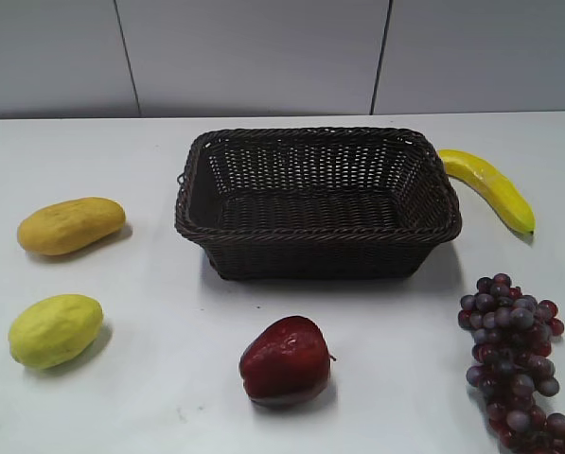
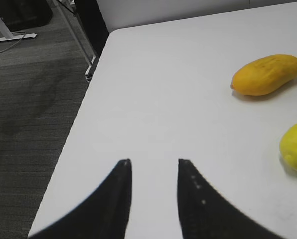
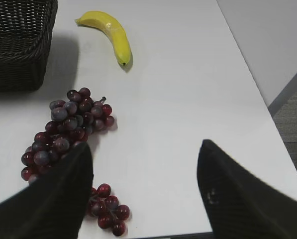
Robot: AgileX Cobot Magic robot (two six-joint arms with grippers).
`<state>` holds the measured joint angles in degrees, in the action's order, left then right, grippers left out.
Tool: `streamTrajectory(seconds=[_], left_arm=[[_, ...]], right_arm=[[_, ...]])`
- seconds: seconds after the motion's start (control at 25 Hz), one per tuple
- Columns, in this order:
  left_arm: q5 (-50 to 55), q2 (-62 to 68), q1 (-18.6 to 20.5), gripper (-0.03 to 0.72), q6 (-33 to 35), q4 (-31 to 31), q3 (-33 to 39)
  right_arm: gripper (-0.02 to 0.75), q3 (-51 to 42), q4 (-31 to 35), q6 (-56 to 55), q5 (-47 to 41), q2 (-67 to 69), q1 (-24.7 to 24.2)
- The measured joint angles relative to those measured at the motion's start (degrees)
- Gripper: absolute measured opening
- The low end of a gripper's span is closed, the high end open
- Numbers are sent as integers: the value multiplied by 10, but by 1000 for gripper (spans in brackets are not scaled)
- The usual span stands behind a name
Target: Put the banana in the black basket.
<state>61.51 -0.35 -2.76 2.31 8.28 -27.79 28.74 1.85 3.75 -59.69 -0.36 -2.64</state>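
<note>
Banana (image 1: 487,186): I find it lying flat on the white table (image 1: 168,312), outside the black basket (image 1: 317,203), at about 2 o'clock from the basket's centre in the exterior view. Its near end sits just beside the basket's right rear corner; whether they touch I cannot tell. The far tip points toward 4 o'clock.
Banana, right wrist view: I see it (image 3: 111,34) at 12 o'clock, well apart from the fingers, with the basket corner (image 3: 19,40) at 10 o'clock.
Black basket: upright, mid-table, dark woven wicker with a braided rim. I see nothing inside it.
Right gripper (image 3: 143,164): I read its fingers as spread wide, holding nothing, over the table's near edge. The grapes (image 3: 71,129) lie partly under the left finger.
Left gripper (image 2: 153,172): fingers parted with a narrow gap, nothing between them, above bare table near its left edge.
Grapes, exterior view: a dark red-purple bunch (image 1: 514,355) at 4 o'clock from the basket.
Red apple (image 1: 286,361): at 6 o'clock from the basket, apart from it.
Yellow-orange oval fruit (image 1: 71,225): at 9 o'clock from the basket, well apart.
Yellow-green fruit (image 1: 55,329): at 8 o'clock from the basket, near the oval fruit, not touching.
</note>
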Motion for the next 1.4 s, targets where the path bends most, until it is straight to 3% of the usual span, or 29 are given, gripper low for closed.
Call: streamTrajectory(seconds=[0.6, 0.96, 1.4], left_arm=[[0, 0, 0, 232, 0, 0, 0], [0, 0, 0, 232, 0, 0, 0], [0, 0, 0, 232, 0, 0, 0]], right_arm=[[501, 0, 0, -1, 0, 36, 0], [501, 47, 36, -1, 84, 281, 0], [501, 235, 59, -1, 90, 648, 0]])
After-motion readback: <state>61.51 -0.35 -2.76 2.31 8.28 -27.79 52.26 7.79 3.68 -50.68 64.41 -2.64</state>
